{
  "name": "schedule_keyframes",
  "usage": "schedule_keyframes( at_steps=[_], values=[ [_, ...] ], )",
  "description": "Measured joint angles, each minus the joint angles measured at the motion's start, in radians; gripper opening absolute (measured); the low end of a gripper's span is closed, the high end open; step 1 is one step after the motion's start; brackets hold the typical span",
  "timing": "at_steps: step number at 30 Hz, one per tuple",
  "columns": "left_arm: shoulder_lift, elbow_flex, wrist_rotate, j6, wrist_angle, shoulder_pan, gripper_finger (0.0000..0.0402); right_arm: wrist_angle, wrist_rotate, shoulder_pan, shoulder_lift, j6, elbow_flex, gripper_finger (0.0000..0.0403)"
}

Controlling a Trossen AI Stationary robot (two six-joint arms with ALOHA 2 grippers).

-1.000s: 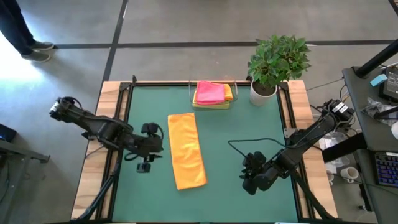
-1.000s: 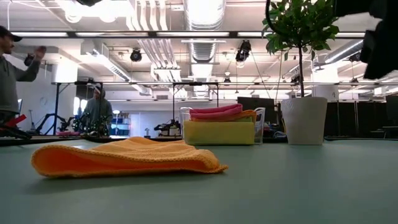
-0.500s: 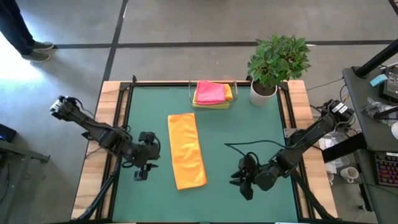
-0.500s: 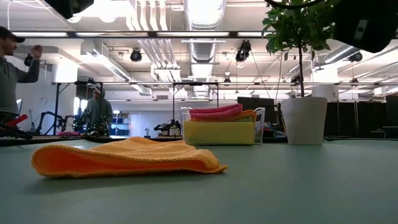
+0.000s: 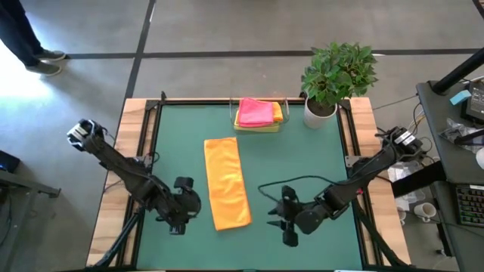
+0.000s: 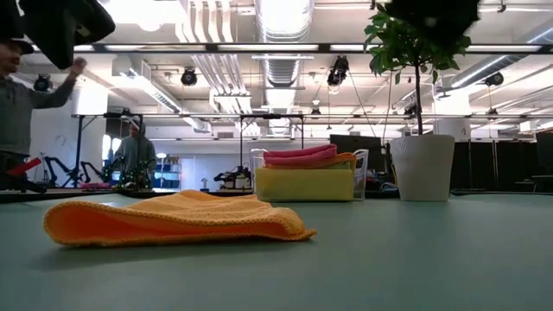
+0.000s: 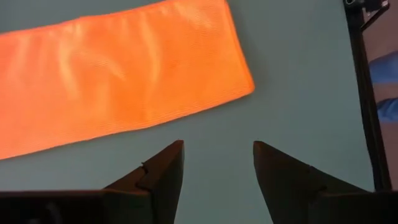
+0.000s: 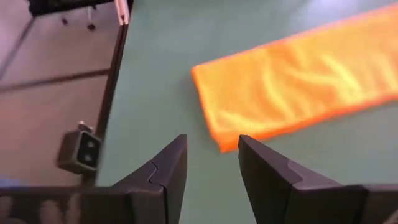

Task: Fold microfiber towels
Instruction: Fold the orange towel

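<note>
From above, the orange towel (image 5: 228,183) lies as a long strip mid-counter, left gripper (image 5: 180,225) and right gripper (image 5: 289,237) flanking its near end. Both wrist views show fingers spread, empty. Pinch both near corners evenly, then carry far.

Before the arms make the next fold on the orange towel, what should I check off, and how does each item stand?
1. Orange towel lies flat in a long strip on the green mat: ok.
2. Left tool open, empty, apart from the towel's near end: ok.
3. Right tool open, empty, facing the other near corner: ok.
4. Neither tool has a corner gripped yet: not ok.
5. Stacked towels in the bin, clear of the fold: ok.
6. Potted plant out of both arms' way: ok.
</note>
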Motion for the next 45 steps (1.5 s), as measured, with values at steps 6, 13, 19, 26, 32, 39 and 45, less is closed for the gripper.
schedule_keyframes(
  at_steps=[6,13,19,26,32,39,45],
  values=[
    [0.105,0.016,0.0,0.001,0.043,-0.014,0.0178,-0.068,-0.032,-0.048,0.067,-0.248,0.113,0.0134],
    [0.203,0.026,0.0,0.008,0.142,-0.028,0.0178,-0.166,-0.165,-0.098,0.18,-0.411,0.213,0.0135],
    [0.269,0.026,-0.044,0.066,0.2,-0.027,0.0178,-0.166,-0.236,-0.135,0.306,-0.525,0.286,0.0134],
    [0.339,0.018,-0.051,0.065,0.294,-0.026,0.0178,-0.178,-0.329,-0.167,0.417,-0.629,0.372,0.0134],
    [0.392,0.015,-0.053,0.088,0.417,-0.027,0.0178,-0.176,-0.349,-0.182,0.449,-0.629,0.365,0.0134],
    [0.464,0.018,-0.05,0.085,0.463,-0.027,0.0178,-0.151,-0.349,-0.194,0.494,-0.616,0.365,0.0134],
    [0.495,0.016,-0.049,0.084,0.481,-0.026,0.0178,-0.153,-0.341,-0.195,0.534,-0.616,0.37,0.0134]
  ],
)
